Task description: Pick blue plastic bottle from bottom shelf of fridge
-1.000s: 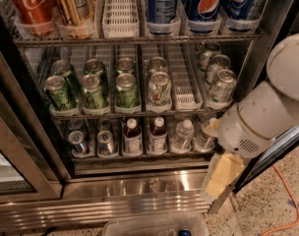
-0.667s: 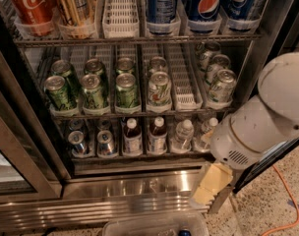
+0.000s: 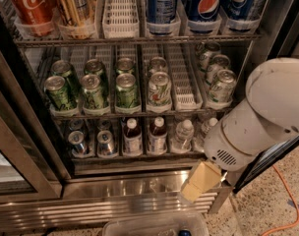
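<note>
At fridge point(image 3: 115, 188) base, jaws; Pepsi cans point(image 3: 207, 4) up top.

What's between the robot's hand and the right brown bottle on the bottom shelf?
The blue plastic bottle. The hand hangs before the base grille, below-right of the blue plastic bottle at the shelf's front; a water bottle stands beside it.

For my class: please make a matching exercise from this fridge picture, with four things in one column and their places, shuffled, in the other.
1 Coke can
2 green cans
3 brown bottles
4 gripper

A bottom shelf
B top visible shelf, left
C in front of the base grille, lower right
D middle shelf

Pairs: 1-B, 2-D, 3-A, 4-C
</note>
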Controlling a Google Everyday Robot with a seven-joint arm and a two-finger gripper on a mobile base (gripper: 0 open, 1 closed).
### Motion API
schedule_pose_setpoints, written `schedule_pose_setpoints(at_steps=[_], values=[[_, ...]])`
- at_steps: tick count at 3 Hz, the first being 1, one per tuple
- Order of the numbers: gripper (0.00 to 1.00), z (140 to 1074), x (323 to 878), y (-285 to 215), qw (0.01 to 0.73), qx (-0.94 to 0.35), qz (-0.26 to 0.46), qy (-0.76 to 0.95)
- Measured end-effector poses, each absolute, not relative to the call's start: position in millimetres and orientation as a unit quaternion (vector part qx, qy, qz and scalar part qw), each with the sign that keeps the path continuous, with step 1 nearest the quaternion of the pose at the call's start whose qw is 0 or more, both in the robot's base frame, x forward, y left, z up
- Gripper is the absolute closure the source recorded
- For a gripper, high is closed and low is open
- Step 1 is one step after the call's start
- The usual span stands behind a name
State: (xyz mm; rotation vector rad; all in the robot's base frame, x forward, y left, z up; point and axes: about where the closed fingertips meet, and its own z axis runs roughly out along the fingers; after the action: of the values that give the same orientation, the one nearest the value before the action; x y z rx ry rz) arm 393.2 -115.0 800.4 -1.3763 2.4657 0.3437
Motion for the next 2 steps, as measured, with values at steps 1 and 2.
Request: schedule_pose_setpoints(at_steps=[1, 2], values=[[0.0, 800.3, 393.2, -115.0, 0.148, -0.478, 0.12, 0.857], [0.0, 791.1, 389.6, -104.6, 0.143, -0.477, 0.138, 0.856]])
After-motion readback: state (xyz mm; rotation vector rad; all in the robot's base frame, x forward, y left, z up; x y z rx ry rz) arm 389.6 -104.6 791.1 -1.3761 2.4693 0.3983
